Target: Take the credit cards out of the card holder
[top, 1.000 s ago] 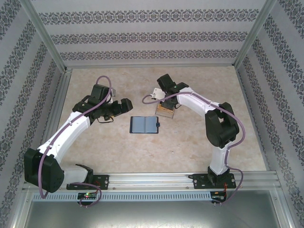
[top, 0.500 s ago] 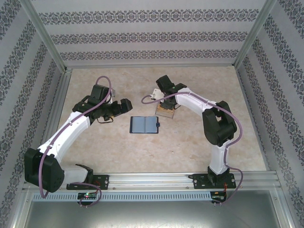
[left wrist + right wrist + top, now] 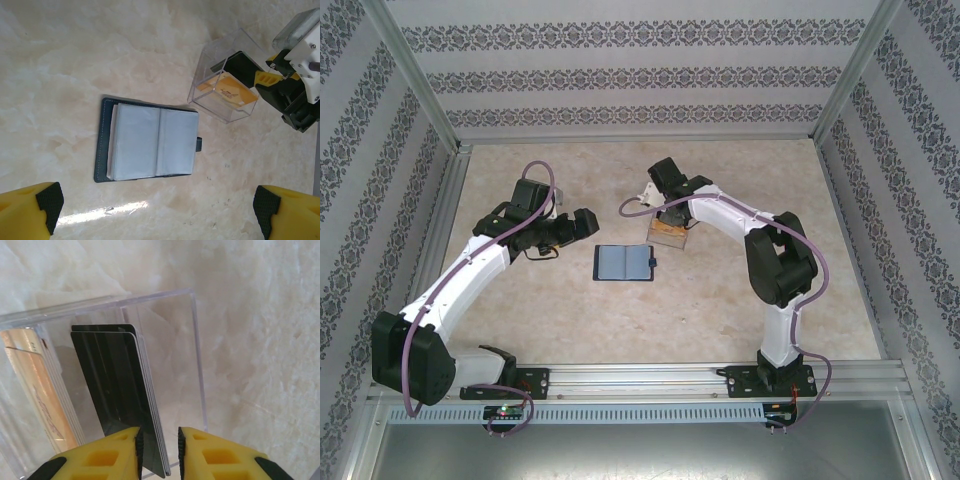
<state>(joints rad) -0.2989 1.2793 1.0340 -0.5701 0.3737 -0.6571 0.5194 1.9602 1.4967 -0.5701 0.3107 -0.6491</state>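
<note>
The card holder (image 3: 623, 262) lay open mid-table, the left gripper (image 3: 582, 222) near it, wide open and empty on its bent arm. Beyond, the right gripper (image 3: 160, 450) stood over the clear box (image 3: 170, 340), jaws slightly parted around a black card (image 3: 115, 385).

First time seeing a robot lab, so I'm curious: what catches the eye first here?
The clear plastic box right of centre holds gold cards, and the right gripper straddles a black card standing in it. Beside it the navy card holder lies open on the table.
</note>
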